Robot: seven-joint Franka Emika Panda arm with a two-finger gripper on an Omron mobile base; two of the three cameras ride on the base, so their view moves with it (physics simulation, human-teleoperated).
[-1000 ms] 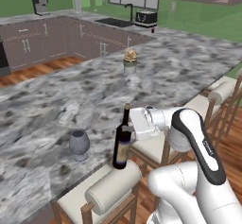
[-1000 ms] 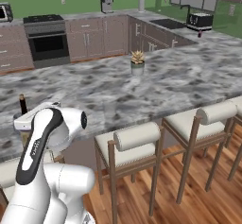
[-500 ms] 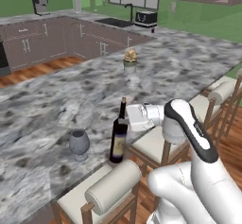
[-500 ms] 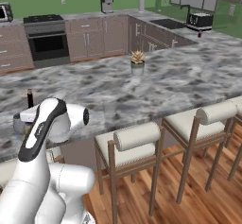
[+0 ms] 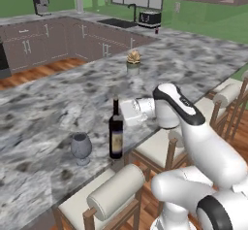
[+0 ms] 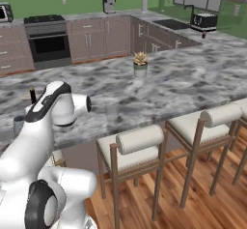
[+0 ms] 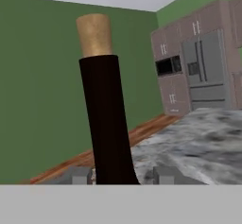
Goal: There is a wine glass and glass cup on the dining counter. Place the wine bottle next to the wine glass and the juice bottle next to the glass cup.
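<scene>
Green-walled kitchen with brown cabinets surrounded a long dining counter (image 5: 58, 103) topped in grey-and-white marbled stone, with cushioned stools along its near edge. Over that top, close to the overhanging edge, the wine bottle (image 5: 116, 134) was held upright in the air: tall, nearly black, with a slim neck, a tan cork and a pale label round its body. The gripper (image 7: 118, 175) of the white arm reached in level from the side, and in the hand view the dark neck rose straight up between the two small fingertips (image 7: 78, 175), which sat close against it on either side. The jaws were nearly closed on the neck, so the bottle appeared to be held. Just beyond the bottle, on the side away from the fingers, stood the wine glass (image 5: 81, 148), a greyish stemmed glass with a round bowl, near the bottle but not touching it. Farther across the counter from the fingers sat a small potted plant (image 5: 133, 61).

Judged from its look, the bottle would be rigid, fairly heavy and smooth, with most of its weight low in the body. A hold on the thin neck would leave that weight hanging below the fingers, so it could swing or slip if moved quickly; a hold at the shoulder or upper body would be steadier. Both it and the glass would likely break if knocked over
</scene>
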